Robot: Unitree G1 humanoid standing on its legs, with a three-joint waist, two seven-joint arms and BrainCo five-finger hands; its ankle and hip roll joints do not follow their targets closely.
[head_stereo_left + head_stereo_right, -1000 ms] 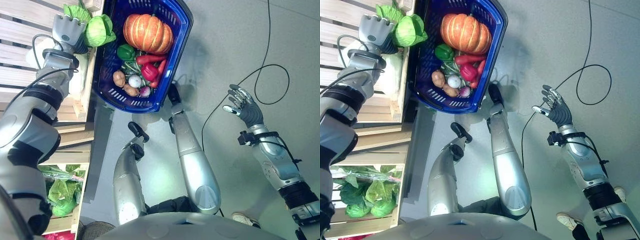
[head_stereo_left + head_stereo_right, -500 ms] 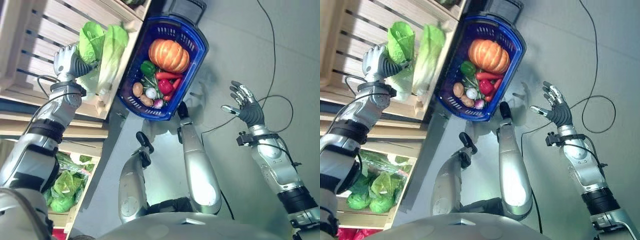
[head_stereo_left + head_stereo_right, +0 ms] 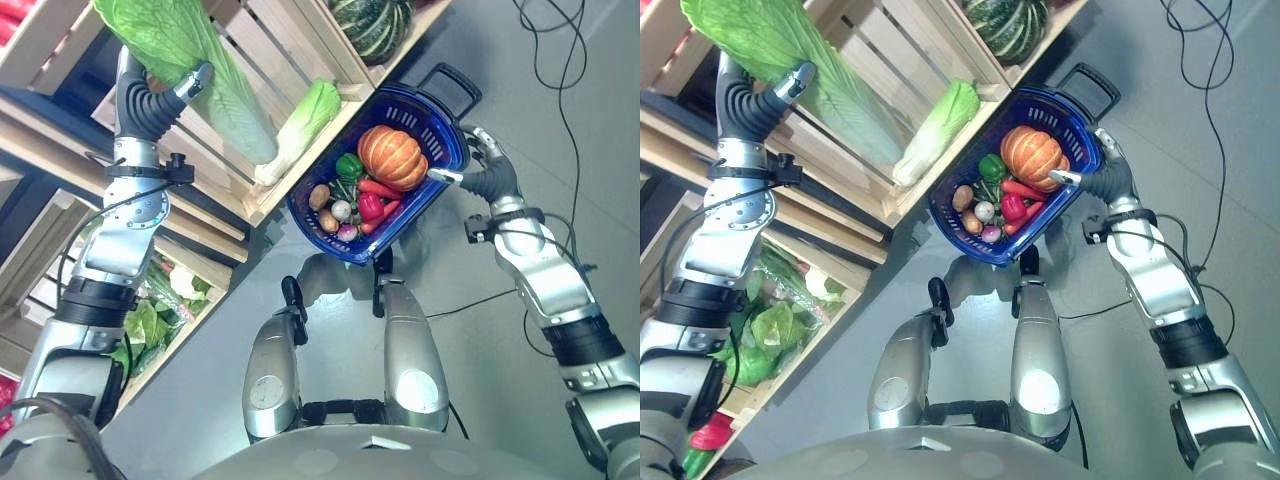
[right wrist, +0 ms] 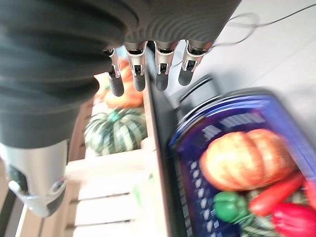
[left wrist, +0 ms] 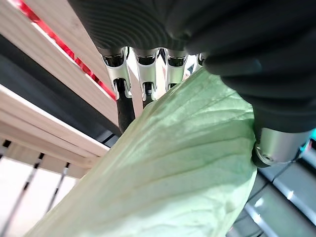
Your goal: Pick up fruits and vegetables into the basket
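**Left hand holds cabbage above the crates**

Left hand (image 3: 150,95) has its fingers curled round a long cabbage (image 3: 185,55), raised before the wooden crates (image 3: 290,70). Right hand (image 3: 487,172), fingers straight, is at the blue basket (image 3: 330,240)'s far rim, beside the pumpkin (image 3: 392,157). Open floor (image 3: 480,60) lies beyond.

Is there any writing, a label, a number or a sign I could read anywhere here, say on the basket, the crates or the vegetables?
None that can be read.
Blue basket: no label or print shows on its walls.
Wooden crates: bare slats, no sign or price tag.
Napa cabbage held by the left hand: no sticker.
Pumpkin and striped squash: no sticker.
Right hand at the basket's rim: no marking legible.
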